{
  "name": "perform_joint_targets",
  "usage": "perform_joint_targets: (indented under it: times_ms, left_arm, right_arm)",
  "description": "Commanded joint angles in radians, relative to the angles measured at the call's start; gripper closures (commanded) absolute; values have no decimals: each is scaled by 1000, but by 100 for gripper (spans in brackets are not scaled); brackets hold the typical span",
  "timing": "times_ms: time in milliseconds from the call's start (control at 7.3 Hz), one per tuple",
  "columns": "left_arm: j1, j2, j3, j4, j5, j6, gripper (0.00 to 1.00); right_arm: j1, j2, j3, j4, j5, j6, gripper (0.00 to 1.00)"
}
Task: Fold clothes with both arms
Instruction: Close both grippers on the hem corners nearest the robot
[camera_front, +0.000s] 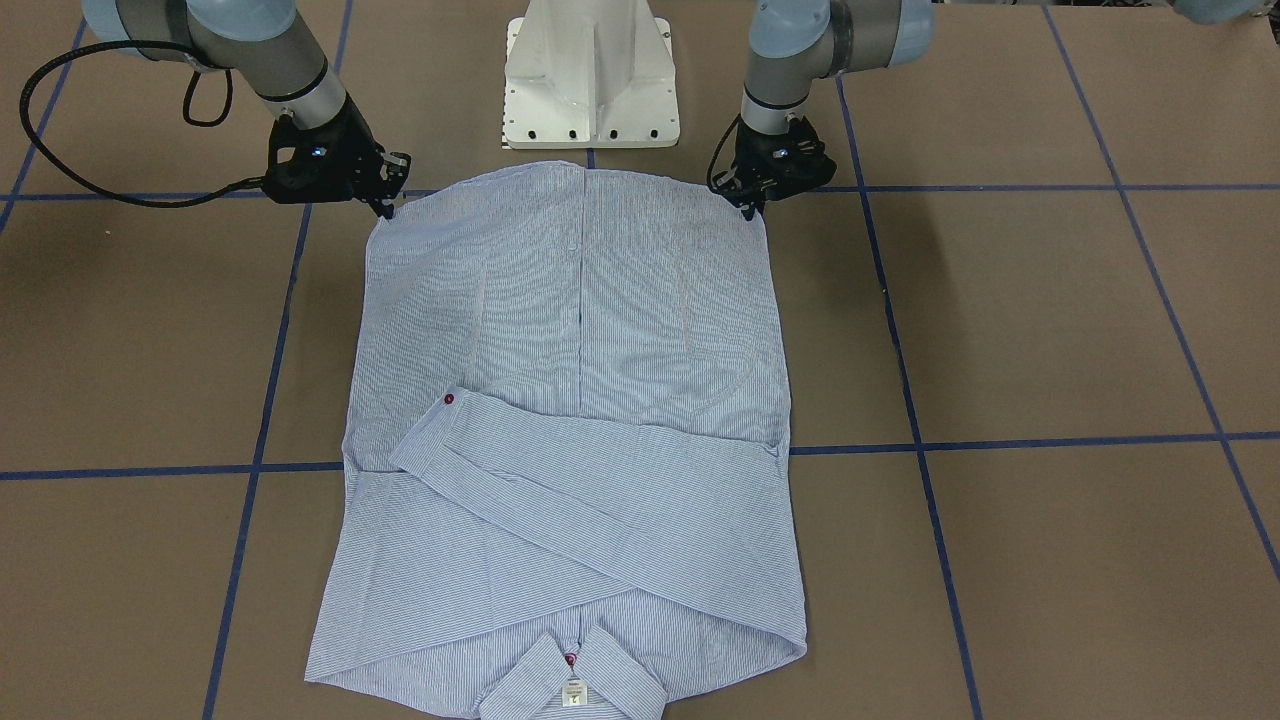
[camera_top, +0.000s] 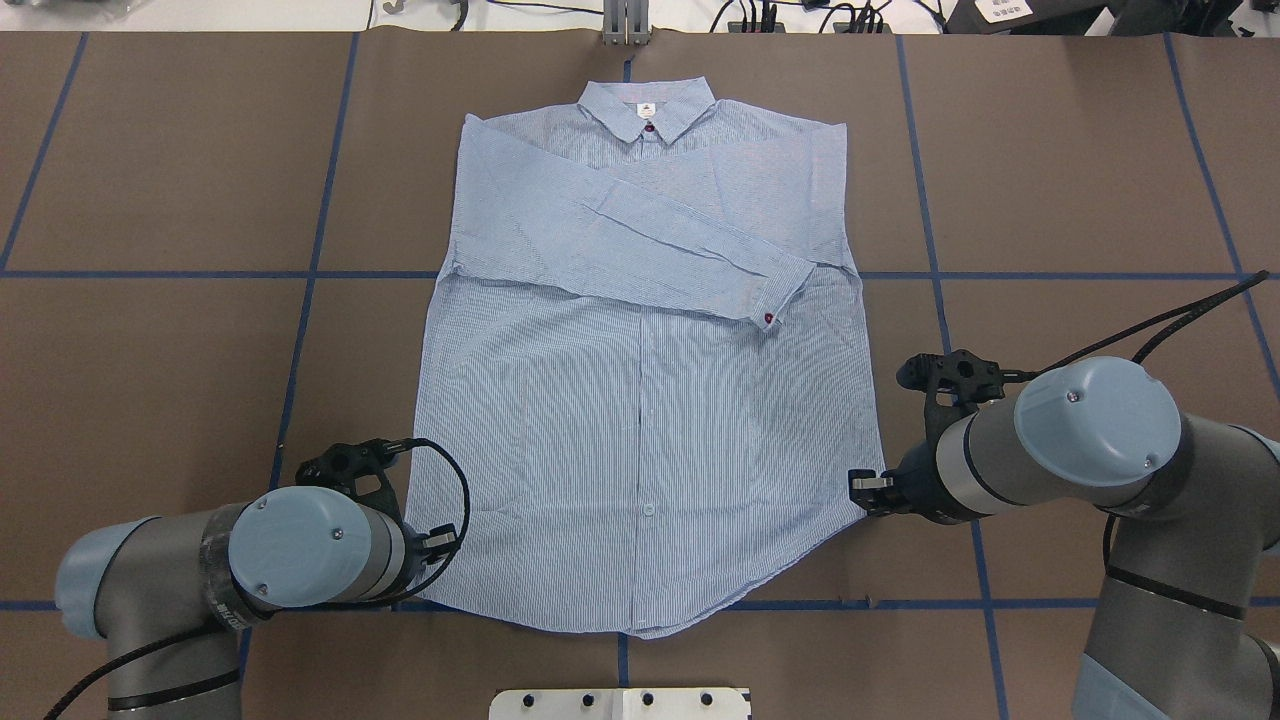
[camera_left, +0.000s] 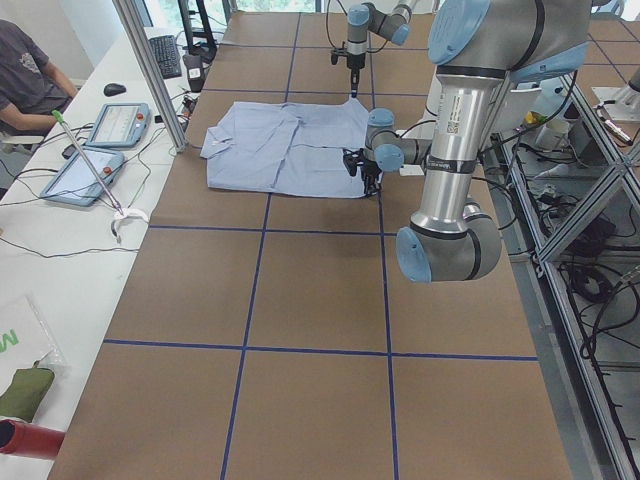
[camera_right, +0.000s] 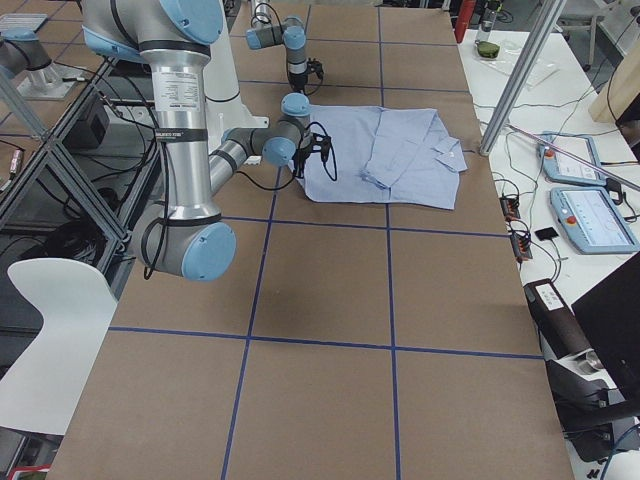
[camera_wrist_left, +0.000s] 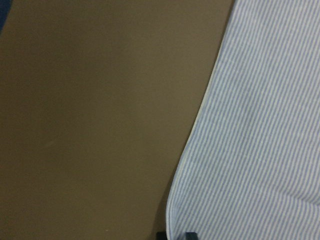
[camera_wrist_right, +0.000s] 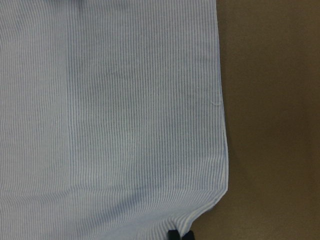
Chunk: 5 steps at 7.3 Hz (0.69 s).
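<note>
Shirt (camera_front: 580, 330): light, limp striped cotton, flat on bench (camera_front: 1050, 320), collar (camera_front: 530, 672) away from robot, sleeve (camera_front: 600, 470) folded across chest. Near hem corners: left fingers (camera_front: 748, 210) still closing, right fingers (camera_front: 386, 208) closed on cloth. Likely to sag and slide if lifted unevenly.

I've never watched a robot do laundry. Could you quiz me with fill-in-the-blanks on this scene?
The shirt has its collar pointing ____ from the white base.
The left gripper and the right gripper each sit at a ____ of the hem.
The button on the cuff is ____.
Missing: away; corner; red.
</note>
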Motion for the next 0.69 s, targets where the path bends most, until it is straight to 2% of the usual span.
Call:
perform_joint_targets:
  times_ms: [0, 137, 548]
  left_arm:
    - [-4, 1, -17, 8, 0, 0, 89]
    - [-1, -2, -40, 47, 0, 2, 100]
    - [-2, 1, -190, 175, 0, 8, 100]
  right_arm:
    - [4, 0, 0, 0, 3, -1, 100]
    - [6, 0, 0, 0, 4, -2, 100]
    - [10, 0, 17, -2, 26, -2, 100]
